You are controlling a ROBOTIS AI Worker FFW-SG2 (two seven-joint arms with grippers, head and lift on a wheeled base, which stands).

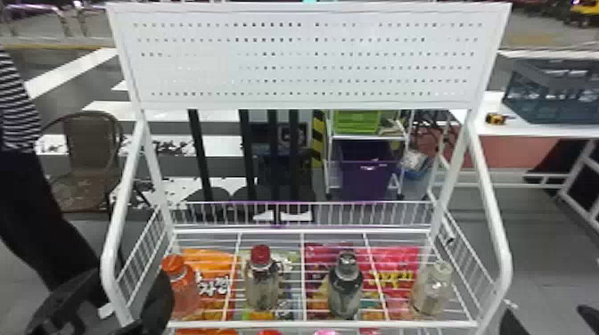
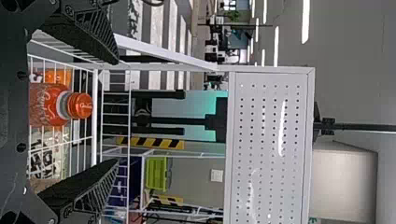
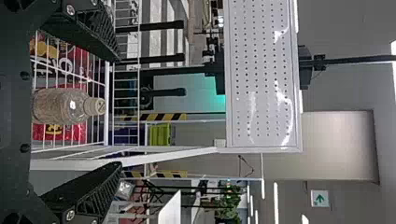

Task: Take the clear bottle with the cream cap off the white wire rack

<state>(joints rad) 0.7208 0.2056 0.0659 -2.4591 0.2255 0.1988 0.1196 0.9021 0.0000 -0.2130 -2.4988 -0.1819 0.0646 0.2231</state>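
Watching the right side now, I see my right gripper [image 3: 118, 112] spread wide and empty, its fingers on either side of the clear bottle with the cream cap [image 1: 430, 289] but apart from it, one across the rack's side rail [image 3: 173, 156]. The bottle is upright on the white wire rack [image 1: 506, 263], near the front rail [image 1: 321, 324], with the side panel [image 1: 472, 256] just beyond and a gap toward the dark bottle [image 1: 345, 287]; my left gripper [image 2: 117, 110] is wide open too, gripping nothing, the orange bottle [image 2: 49, 105] showing between its fingers.
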